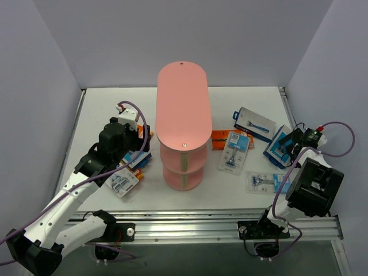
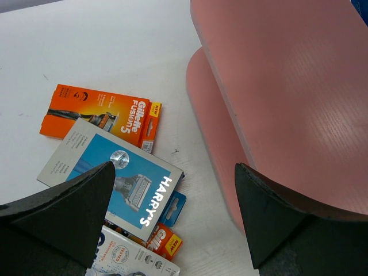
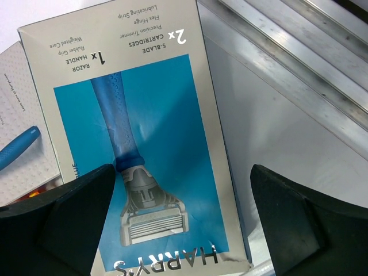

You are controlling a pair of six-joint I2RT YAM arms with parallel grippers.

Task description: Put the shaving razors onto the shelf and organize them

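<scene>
Fingers spread wide on R gripper over Harry's box, on L gripper by pink shelf; nothing held, prob. set to grab

My shelf is pink, its post beige, and the desk is white. The left pincer has black fingers. The Gillette box is orange with white lettering. The Harry's box is pale grey around a blue panel with white letters. The right pincer is black too. The second Harry's box has a white border, a bright blue panel and a printed razor with blue handle and grey head. The cables are purple.
</scene>
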